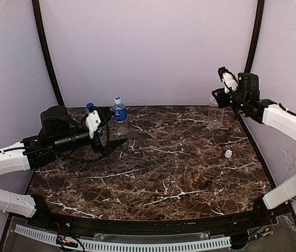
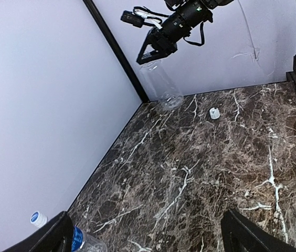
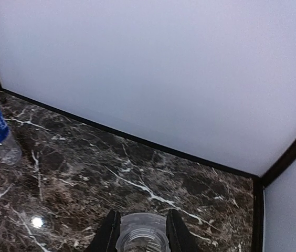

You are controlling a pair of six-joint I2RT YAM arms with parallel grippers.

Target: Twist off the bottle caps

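My right gripper point(image 3: 141, 232) is shut on the open, capless neck of the clear unlabelled bottle point(image 1: 214, 118), near the back right corner; the bottle point(image 2: 161, 86) hangs tilted under it. A white cap point(image 1: 228, 154) lies loose on the marble in front of it. My left gripper point(image 1: 112, 127) stands open at the back left, nothing between its fingers point(image 2: 242, 235). The water bottle point(image 1: 119, 112) stands just beside its far finger, pale cap point(image 2: 38, 219) on. The Pepsi bottle's dark blue cap point(image 1: 90, 106) shows behind the left gripper; its body is mostly hidden.
The marble table point(image 1: 164, 173) is closed in by pale walls at the back and sides, with black corner posts point(image 1: 45, 47). A black rail and perforated strip point(image 1: 137, 244) run along the near edge by the arm bases.
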